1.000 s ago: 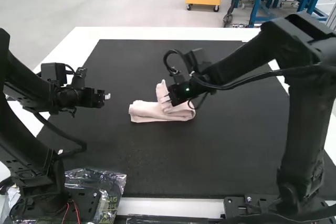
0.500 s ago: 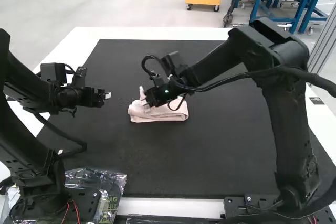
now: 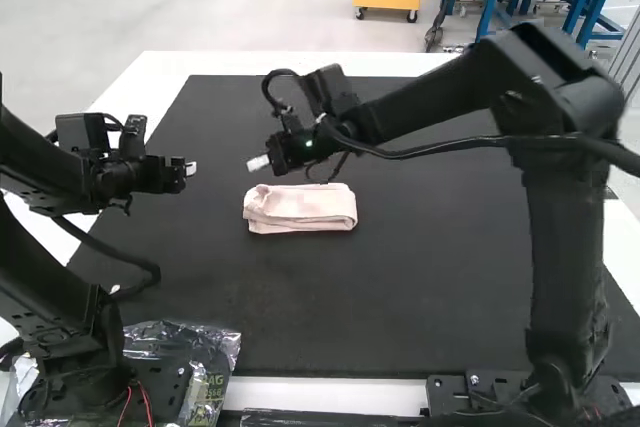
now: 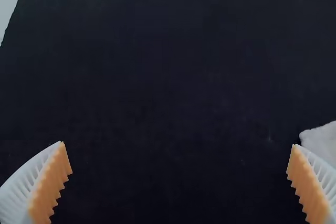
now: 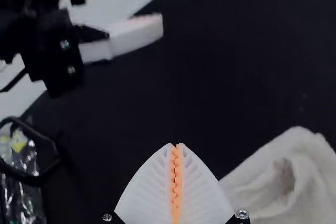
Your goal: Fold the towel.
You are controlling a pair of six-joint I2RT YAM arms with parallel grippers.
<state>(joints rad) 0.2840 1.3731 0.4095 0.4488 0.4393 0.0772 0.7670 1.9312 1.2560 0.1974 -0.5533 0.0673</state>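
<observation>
Two states are recorded: the left pincer (image 3: 190, 168) stands wide, its fingers well apart, while the right pincer (image 3: 258, 163) is narrow, its two fingers meeting. One pale pink towel (image 3: 300, 209) lies on the dark mat (image 3: 400, 297) over the white counter (image 3: 330, 63), near the right pincer and apart from it, on its side toward the arm bases, and well to the right of the left pincer. It is folded into a compact oblong, seemingly in several layers, though their count cannot be confirmed.
</observation>
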